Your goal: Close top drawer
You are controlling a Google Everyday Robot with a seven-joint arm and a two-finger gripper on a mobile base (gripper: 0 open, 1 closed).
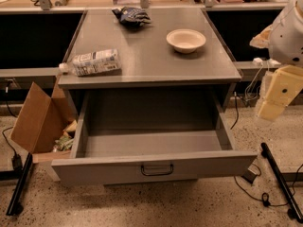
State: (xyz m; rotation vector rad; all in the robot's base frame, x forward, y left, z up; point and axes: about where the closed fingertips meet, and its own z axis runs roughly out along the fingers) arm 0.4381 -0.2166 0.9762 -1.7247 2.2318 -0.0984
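The top drawer of the grey cabinet is pulled far out toward me. Its flat grey front panel carries a small dark loop handle at its middle, and the inside of the drawer looks empty. The two lower drawers are hidden beneath it. My gripper hangs at the right edge of the view, beside and above the drawer's right front corner, apart from the drawer. It shows as pale yellow fingers below the white arm.
On the cabinet top lie a plastic bottle on its side, a white bowl and a dark snack bag. An open cardboard box stands at the left. Dark rails and cables lie on the floor on both sides.
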